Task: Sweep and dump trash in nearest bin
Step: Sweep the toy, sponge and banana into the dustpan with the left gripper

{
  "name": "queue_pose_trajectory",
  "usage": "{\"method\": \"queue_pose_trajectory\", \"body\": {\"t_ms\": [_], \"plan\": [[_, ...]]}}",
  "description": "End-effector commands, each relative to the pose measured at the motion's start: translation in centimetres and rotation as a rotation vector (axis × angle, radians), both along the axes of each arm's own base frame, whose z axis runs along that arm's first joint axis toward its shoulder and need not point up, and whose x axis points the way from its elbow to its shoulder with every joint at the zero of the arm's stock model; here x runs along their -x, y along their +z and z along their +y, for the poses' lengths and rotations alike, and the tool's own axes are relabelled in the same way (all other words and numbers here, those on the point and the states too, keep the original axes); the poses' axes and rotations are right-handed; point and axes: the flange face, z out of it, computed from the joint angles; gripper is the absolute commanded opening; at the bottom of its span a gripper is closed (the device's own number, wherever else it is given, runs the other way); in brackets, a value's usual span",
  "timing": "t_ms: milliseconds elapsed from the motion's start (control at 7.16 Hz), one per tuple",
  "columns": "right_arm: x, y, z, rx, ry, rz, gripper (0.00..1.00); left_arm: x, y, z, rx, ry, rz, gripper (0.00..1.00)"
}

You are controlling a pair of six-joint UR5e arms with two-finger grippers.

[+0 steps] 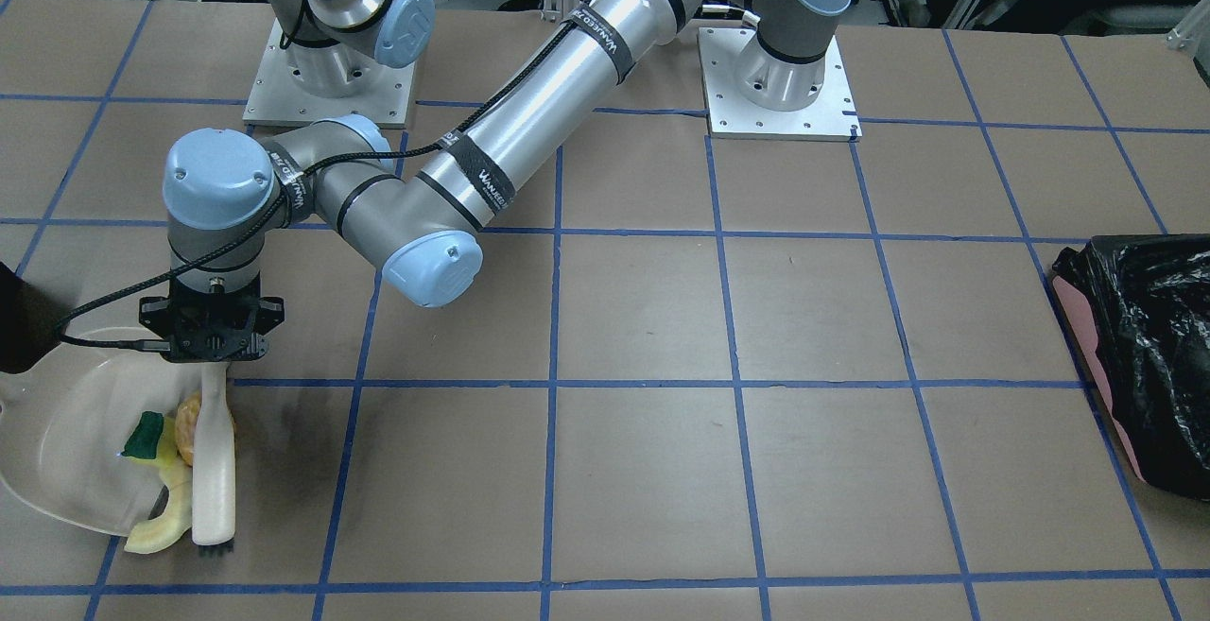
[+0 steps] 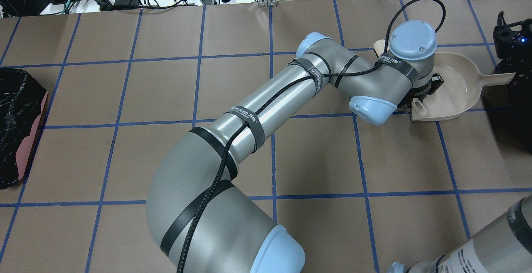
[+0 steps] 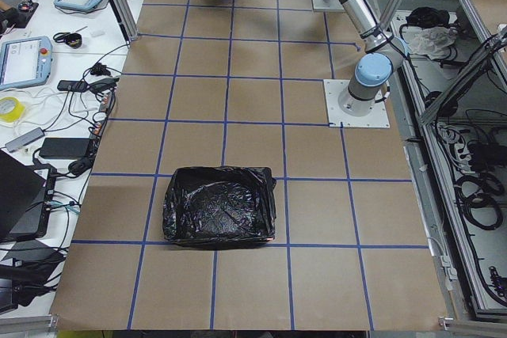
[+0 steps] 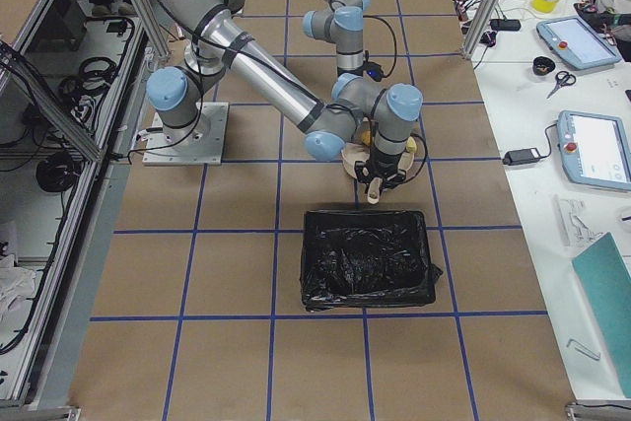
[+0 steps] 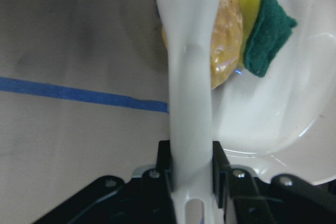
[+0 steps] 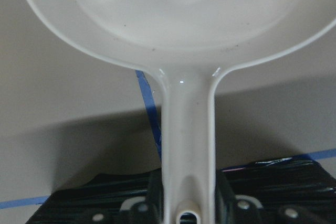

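Brown gridded tabletop (image 1: 643,319). A black-bagged bin (image 4: 367,258) sits at the centre of the right-side view, near and just below the dustpan. A second bin (image 1: 1144,356) is at the front view's right edge, well apart.

The white dustpan (image 1: 57,413) is lower left in the front view. The right claw (image 6: 187,198) pinches its handle, fingers tight on both sides.

The white brush (image 1: 214,470) lies along the pan's mouth, bristles toward the frame bottom. The left claw (image 1: 216,361) grips its handle end from above, fingers pressed onto it.

The trash sits just below the left claw:
- Pale crescent (image 1: 161,522): lowest, at the pan's rim beside the brush head.
- Orange-yellow lump (image 1: 186,427): touching the brush handle.
- Green-and-yellow sponge (image 1: 146,437): against the lump, inside the pan.
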Motion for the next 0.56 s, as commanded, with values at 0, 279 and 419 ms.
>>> {"method": "queue_pose_trajectory", "body": {"t_ms": [0,279,419], "plan": [[-0.1,-0.2,0.1,-0.011,-0.014,-0.009,0.00,2.8,0.8,2.3,0.011,-0.034,0.033,0.00],[-0.2,-0.3,0.1,-0.010,-0.014,-0.019,0.00,5.6,3.2,5.3,-0.016,-0.019,0.095,0.00],[-0.2,-0.3,0.1,-0.011,-0.014,-0.020,0.00,6.0,4.4,5.9,-0.017,-0.018,0.113,0.00]]}}
